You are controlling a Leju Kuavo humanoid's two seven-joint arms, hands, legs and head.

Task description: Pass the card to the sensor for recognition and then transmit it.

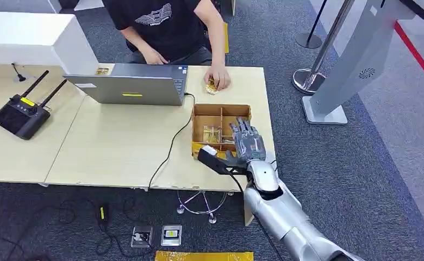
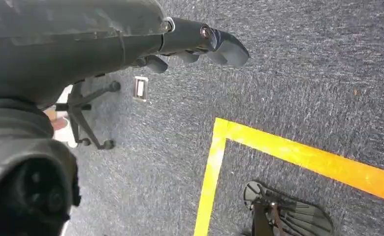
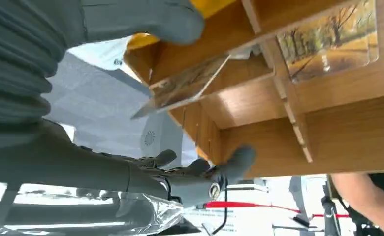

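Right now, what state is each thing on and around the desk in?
wooden box: open-topped, divided, cards inside
card: tilted, by the right hand's thumb; grip unclear
right hand: over the box
left hand: hanging above carpet, holding nothing
laptop: open

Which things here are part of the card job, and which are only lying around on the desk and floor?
Part of the job:
wooden box
card propped in the box
second card in another compartment
right hand over the box

Lying about:
laptop
black controller
person's hand on the desk
stanchion base
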